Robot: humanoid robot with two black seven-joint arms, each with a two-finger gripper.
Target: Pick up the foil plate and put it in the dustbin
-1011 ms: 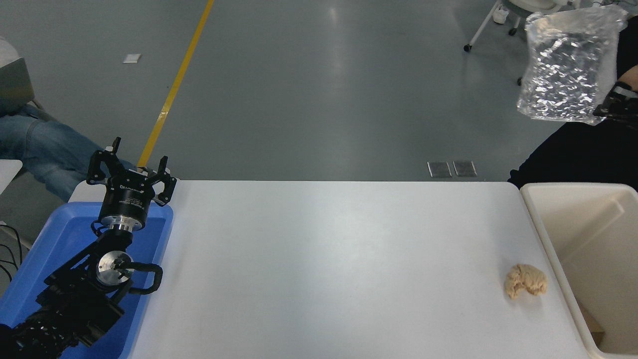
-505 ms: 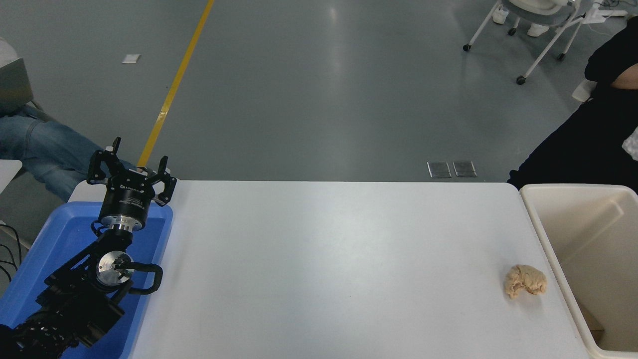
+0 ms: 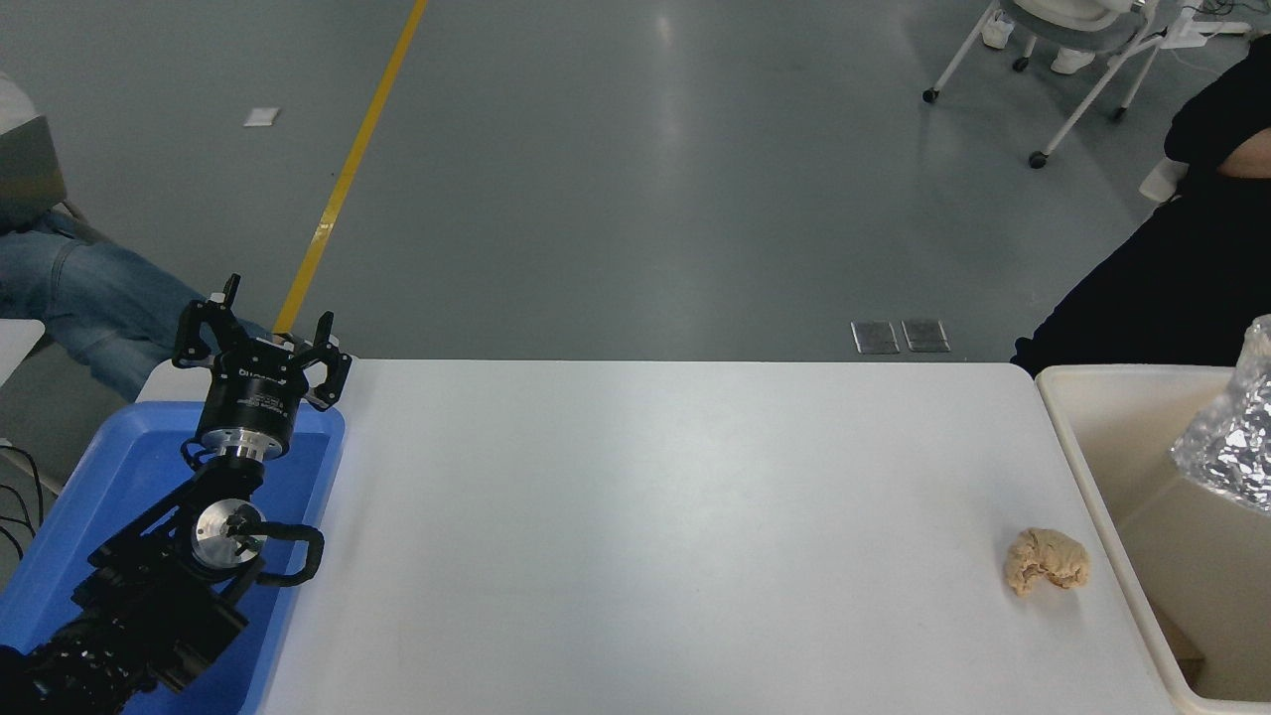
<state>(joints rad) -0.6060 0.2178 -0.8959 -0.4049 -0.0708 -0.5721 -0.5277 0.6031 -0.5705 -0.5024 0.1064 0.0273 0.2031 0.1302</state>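
Half the foil plate (image 3: 1231,437) shows above the dustbin (image 3: 1092,467) at frame edge.

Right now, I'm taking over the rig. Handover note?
Left hand: open, parked over the blue tray, holding nothing.
Right hand: not in view.
Foil plate: crumpled, at the right edge over the dustbin opening; what holds it isn't visible.
Food piece: on the table beside the dustbin.
Done: plate off the table, at the dustbin.
Left: confirm it has dropped inside.
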